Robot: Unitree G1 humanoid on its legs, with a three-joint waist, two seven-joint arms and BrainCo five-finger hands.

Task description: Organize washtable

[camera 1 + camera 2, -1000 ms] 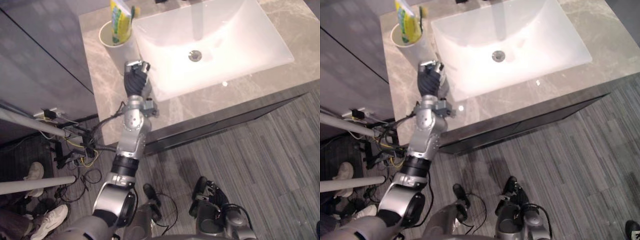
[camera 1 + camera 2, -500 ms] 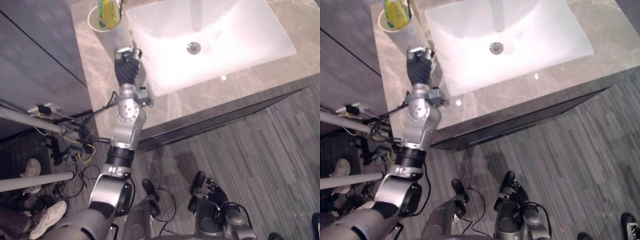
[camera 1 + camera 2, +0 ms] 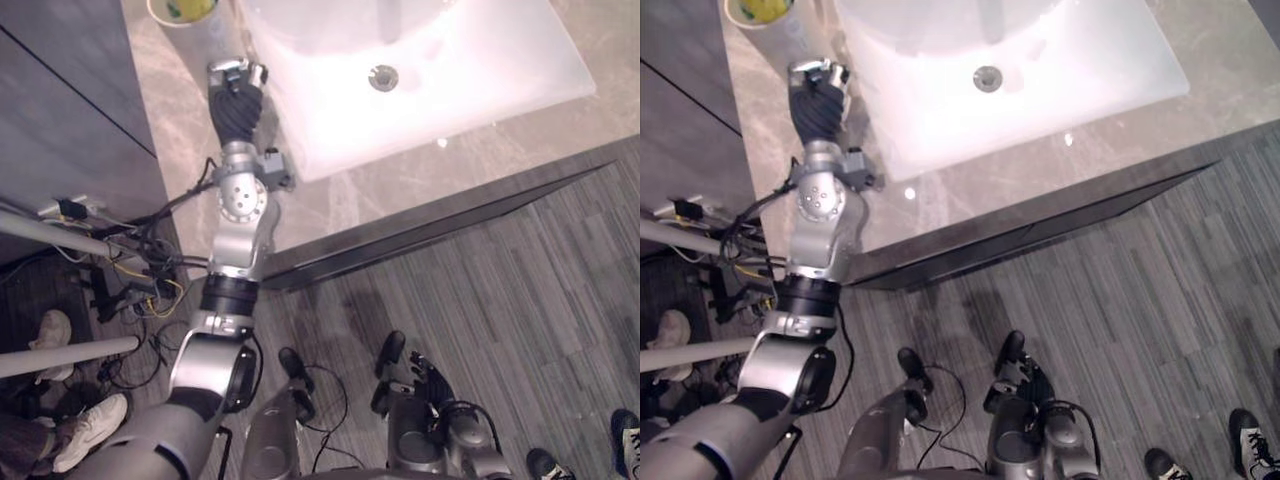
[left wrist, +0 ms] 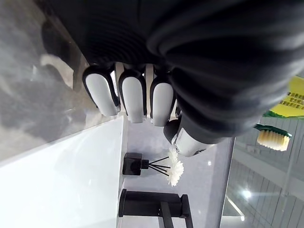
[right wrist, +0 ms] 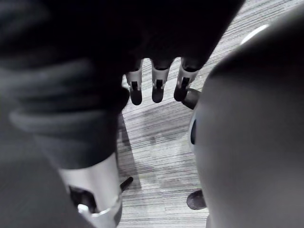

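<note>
At the far left corner of the table (image 3: 185, 120), hard against the upper edge of the head views, stood the white cup (image 3: 203, 30) with a yellow tube (image 4: 295, 100) and a toothbrush (image 4: 272, 137) upright in it, just beside the left rim of the white sink (image 3: 460, 70); the left robot hand (image 3: 237, 100) hovered over the table near the cup and beside the sink's corner, fingers curled in and nothing between them and the thumb; the right robot hand (image 5: 156, 83) hung low over the floor, fingers relaxed and empty.

The cup looked light and stiff, with a smooth wall that could slip, and its tall contents probably made it top-heavy and easy to tip; the safest hold would be round the wall at about mid-height, below the rim, with the thumb opposite the fingers; the toothbrush, thin and rigid, would be better taken by its handle than by the bristles.

Against the frames of a second before, the whole scene had slid upward and leftward in both head views, so the camera had moved; the cup was now cut by the frame edge, the left robot hand kept much the same place relative to cup and sink, and a person's shoes (image 3: 1247, 432) had come into sight at the lower right.
</note>
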